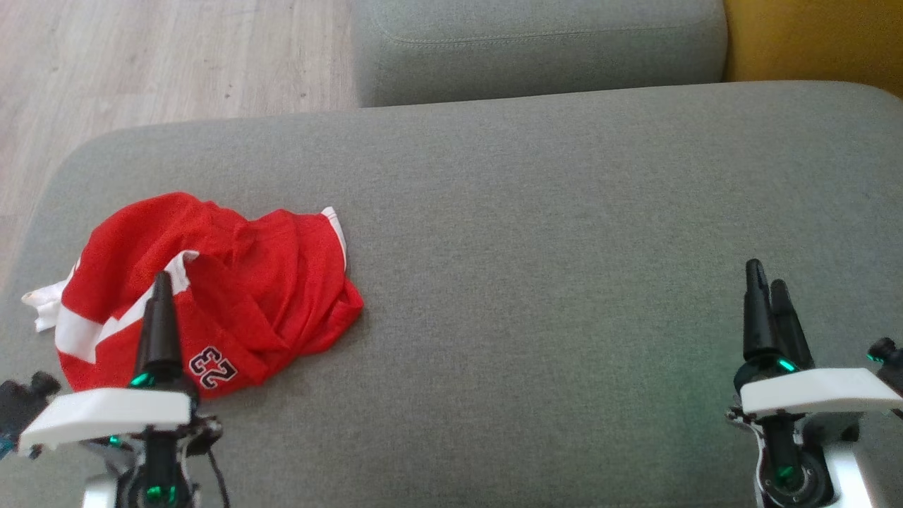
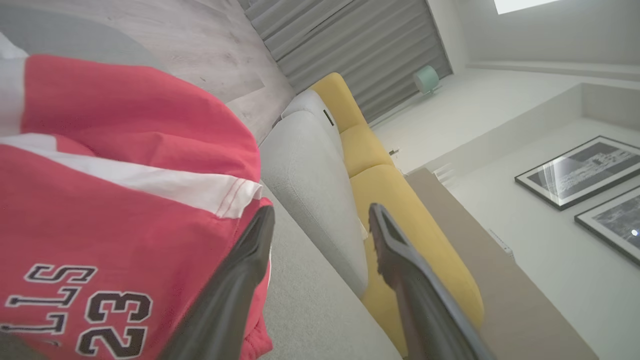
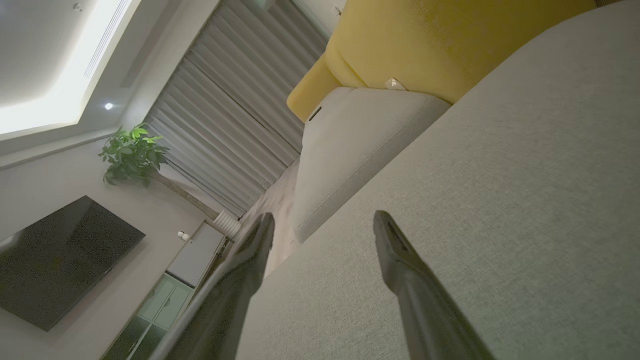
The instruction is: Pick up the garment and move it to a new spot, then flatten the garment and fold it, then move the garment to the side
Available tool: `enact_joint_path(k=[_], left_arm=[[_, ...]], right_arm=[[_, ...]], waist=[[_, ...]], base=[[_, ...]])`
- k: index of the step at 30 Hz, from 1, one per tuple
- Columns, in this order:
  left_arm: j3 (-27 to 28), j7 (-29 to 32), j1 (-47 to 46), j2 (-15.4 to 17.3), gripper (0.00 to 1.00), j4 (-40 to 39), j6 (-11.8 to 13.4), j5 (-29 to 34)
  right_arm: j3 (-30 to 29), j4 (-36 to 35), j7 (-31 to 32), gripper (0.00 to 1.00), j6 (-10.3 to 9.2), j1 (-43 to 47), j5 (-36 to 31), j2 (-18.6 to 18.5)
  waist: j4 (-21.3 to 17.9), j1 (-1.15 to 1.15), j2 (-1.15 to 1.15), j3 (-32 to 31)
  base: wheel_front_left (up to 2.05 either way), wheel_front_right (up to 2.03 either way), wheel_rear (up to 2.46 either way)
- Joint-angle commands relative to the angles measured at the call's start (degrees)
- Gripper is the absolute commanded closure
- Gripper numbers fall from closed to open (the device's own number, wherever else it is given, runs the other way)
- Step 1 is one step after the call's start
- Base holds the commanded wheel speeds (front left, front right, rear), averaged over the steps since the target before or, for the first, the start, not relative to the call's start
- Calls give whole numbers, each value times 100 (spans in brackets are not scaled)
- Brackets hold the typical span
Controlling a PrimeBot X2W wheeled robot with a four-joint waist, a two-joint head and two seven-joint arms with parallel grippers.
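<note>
Currently at step one, pick-up not yet made; the garment (image 1: pixel 268 282), a red jersey with white trim and the number 23, lies crumpled in a heap at the left end of the grey sofa seat (image 1: pixel 564 282), near its rounded left edge; nothing is flattened or folded.

Left claw (image 1: pixel 162 282) sits at the near edge of the heap, fingers pointing up the head view over the red cloth; in the left wrist view the left claw (image 2: pixel 322 215) has its fingers well apart with nothing between them, and the garment (image 2: pixel 125 200) lies beside one finger; that finger possibly brushes the fabric, but the angle is too poor to say.

Right claw (image 1: pixel 767 275) hangs well apart from the heap, over bare seat at the right; the right wrist view shows the right claw (image 3: pixel 324 217) likewise spread and holding nothing.

Judgement: next move belongs to the left arm; lower and shift toward the heap so both fingers straddle a raised fold, then close and lift; a pinch on a thick ridge should carry the whole jersey better than a single edge; the open middle of the seat looks like the sensible new spot, within reach of both arms for flattening.
</note>
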Motion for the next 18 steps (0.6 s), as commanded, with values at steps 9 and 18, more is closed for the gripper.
enact_joint_path(k=[9,18], left_arm=[[-394,-186,-138,80,0,-406,48,1299],[-896,-337,-125,285,0,-428,372,2230]], right_arm=[[243,-318,-202,0,-3,-276,-883,-36],[365,-352,-354,0,-3,-277,-1663,-39]], waist=[[-39,0,0,8],[-63,0,0,4]], base=[[0,0,0],[0,0,0]])
